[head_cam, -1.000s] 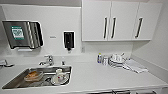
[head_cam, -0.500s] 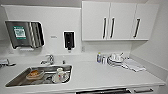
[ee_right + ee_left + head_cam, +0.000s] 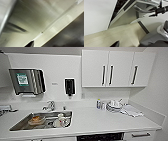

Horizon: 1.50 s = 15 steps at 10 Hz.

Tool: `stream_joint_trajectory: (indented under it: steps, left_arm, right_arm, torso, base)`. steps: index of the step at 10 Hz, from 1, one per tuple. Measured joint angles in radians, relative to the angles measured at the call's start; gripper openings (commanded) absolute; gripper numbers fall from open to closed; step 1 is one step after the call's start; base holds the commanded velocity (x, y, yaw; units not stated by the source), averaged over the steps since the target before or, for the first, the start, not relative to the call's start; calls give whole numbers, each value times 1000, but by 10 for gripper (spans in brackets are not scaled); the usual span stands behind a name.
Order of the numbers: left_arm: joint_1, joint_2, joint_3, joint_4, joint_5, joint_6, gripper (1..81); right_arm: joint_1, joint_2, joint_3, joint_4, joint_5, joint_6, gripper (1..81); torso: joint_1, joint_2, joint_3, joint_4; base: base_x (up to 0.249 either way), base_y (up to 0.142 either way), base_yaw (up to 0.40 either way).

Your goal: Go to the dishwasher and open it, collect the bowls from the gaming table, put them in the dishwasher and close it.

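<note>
Backing away facing the sink (image 3: 40, 120), dishwasher (image 3: 100, 136) peeking out dark just below the counter right of it, probably a stiff spring-loaded door best grabbed at the top edge, gripper fingers impossible to tell.

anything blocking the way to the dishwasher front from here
Nothing visible does. The dishwasher shows as a dark strip under the counter edge, right of the sink. The plates and cloth lie on the counter above, not in front of it.
</note>
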Motion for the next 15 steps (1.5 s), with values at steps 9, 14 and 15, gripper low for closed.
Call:
stream_joint_trajectory:
  steps: [9,14,15]
  left_arm:
    - [0,7,0,0,-1,0,811]
    - [0,15,0,0,1,0,811]
    - [-1,17,-1,0,-1,0,811]
  right_arm:
    - [-70,41,-71,-65,-25,-24,811]
    - [-113,50,-61,-89,-122,-56,811]
    - [-141,57,-64,-95,-143,-57,811]
  torso:
    - [1,0,-1,0]
    - [1,0,-2,0]
    - [2,1,-2,0]
  base:
    - [-80,0,0]
    - [-80,0,0]
    - [-80,0,0]
